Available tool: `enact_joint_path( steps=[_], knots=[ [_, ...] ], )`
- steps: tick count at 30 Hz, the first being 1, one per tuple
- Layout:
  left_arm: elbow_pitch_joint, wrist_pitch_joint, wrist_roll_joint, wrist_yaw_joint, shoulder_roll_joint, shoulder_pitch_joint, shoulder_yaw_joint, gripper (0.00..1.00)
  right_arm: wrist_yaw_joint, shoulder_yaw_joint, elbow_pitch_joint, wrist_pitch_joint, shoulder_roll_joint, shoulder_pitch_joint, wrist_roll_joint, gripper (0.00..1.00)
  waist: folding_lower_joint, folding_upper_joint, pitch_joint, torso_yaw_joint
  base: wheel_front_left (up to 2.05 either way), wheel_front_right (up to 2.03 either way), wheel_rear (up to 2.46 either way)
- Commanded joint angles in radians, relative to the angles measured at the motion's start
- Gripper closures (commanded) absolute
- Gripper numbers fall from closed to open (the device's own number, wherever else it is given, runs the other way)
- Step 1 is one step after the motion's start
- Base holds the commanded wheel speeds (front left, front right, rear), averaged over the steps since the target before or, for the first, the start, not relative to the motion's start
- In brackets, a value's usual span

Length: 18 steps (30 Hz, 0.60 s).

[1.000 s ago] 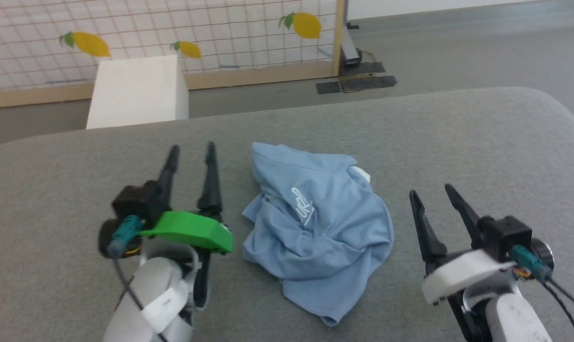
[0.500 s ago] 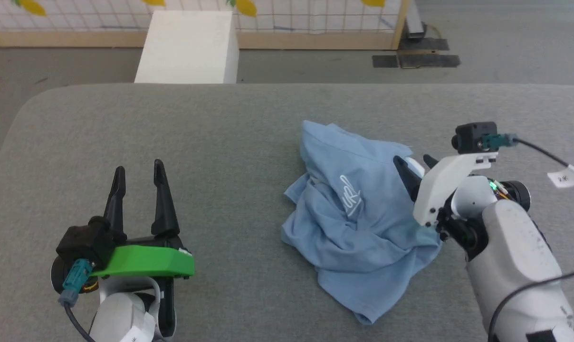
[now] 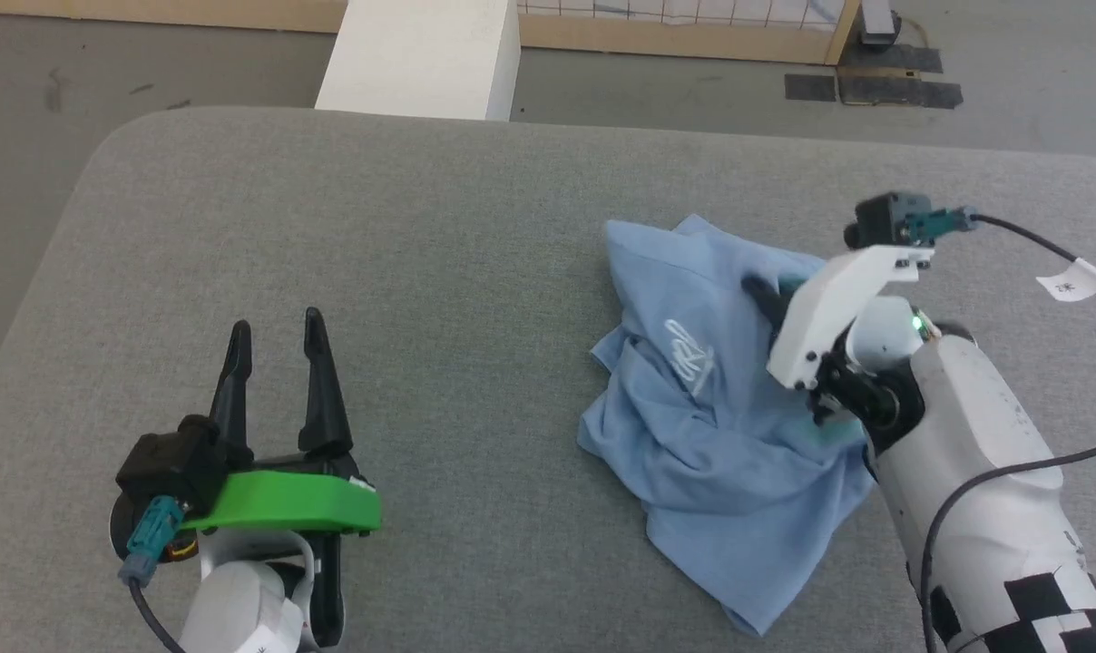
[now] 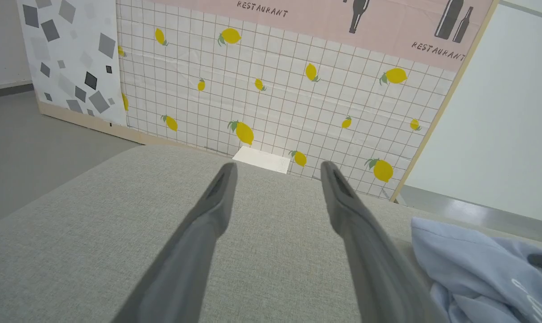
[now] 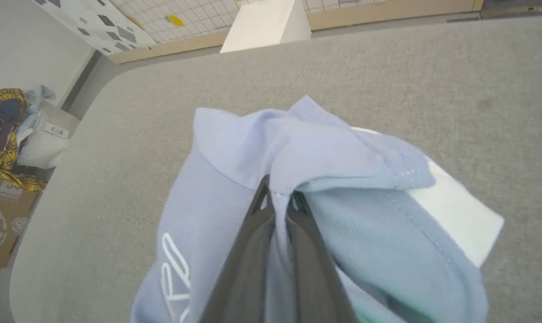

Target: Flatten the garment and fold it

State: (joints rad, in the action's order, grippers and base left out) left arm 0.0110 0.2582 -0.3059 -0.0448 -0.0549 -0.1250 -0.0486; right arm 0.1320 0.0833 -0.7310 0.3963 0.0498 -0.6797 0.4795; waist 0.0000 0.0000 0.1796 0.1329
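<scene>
Right wrist view: my right pincer (image 5: 277,199) is clamping a fold of the light-blue shirt (image 5: 235,148), white panel (image 5: 455,220) at three o'clock; left pincer (image 3: 276,322) standing wide. Such a thin bite could slip when lifting.

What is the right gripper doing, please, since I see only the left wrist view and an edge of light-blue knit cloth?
Observer: The right gripper is shut on a raised fold of the light-blue knit garment.
Operator: Is the garment flat yet?
Observer: No, it lies crumpled in a heap on the grey fabric table.
Operator: What is beside the grip?
Observer: A white panel of the garment sticks out beside the right gripper.
</scene>
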Motion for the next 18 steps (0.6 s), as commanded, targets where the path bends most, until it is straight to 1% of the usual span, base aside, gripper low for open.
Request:
enact_joint_path(
  steps=[1,3,6,8,10,12,15,17,18],
  knots=[
    [0.004,0.004,-0.011,-0.001,0.005,0.015,0.001,0.0,-0.001,0.015,0.036,-0.044,0.0,-0.001,0.015,1.0,0.0,0.0,-0.014,-0.016,0.0,0.0,0.0],
    [0.006,0.004,-0.011,-0.001,0.005,0.018,0.004,0.0,-0.001,0.038,0.104,-0.126,0.005,0.021,0.001,1.0,0.0,0.0,-0.025,-0.028,0.0,0.0,0.0],
    [0.008,0.004,-0.01,-0.001,0.005,0.027,0.007,0.0,-0.001,0.009,0.207,-0.285,0.045,0.081,-0.07,1.0,0.0,0.0,-0.045,-0.042,0.0,0.0,0.0],
    [0.01,0.004,-0.009,-0.002,0.005,0.036,0.008,0.0,-0.001,-0.058,0.262,-0.361,0.063,0.148,-0.141,1.0,0.0,0.0,-0.06,-0.052,0.0,0.0,0.0],
    [0.01,0.004,-0.008,-0.003,0.005,0.047,0.011,0.0,-0.001,-0.165,0.311,-0.4,0.06,0.228,-0.221,1.0,0.0,0.0,-0.074,-0.063,0.0,0.0,0.0],
    [0.009,0.004,-0.006,-0.002,0.005,0.057,0.015,0.0,-0.001,-0.287,0.355,-0.392,0.038,0.314,-0.288,1.0,0.0,0.0,-0.085,-0.075,0.0,0.0,0.0],
    [0.011,0.004,-0.003,0.003,0.005,0.068,0.023,0.0,-0.001,-0.455,0.42,-0.333,0.008,0.43,-0.369,1.0,0.0,0.0,-0.098,-0.093,0.0,0.0,0.0],
    [0.014,0.004,-0.001,0.006,0.005,0.073,0.029,0.0,-0.001,-0.52,0.44,-0.268,0.002,0.493,-0.392,1.0,0.0,0.0,-0.105,-0.105,0.0,0.0,0.0],
    [0.015,0.004,0.0,0.007,0.005,0.075,0.031,0.0,-0.001,-0.531,0.435,-0.233,0.002,0.516,-0.376,1.0,0.0,0.0,-0.109,-0.11,0.0,0.0,0.0]
  ],
)
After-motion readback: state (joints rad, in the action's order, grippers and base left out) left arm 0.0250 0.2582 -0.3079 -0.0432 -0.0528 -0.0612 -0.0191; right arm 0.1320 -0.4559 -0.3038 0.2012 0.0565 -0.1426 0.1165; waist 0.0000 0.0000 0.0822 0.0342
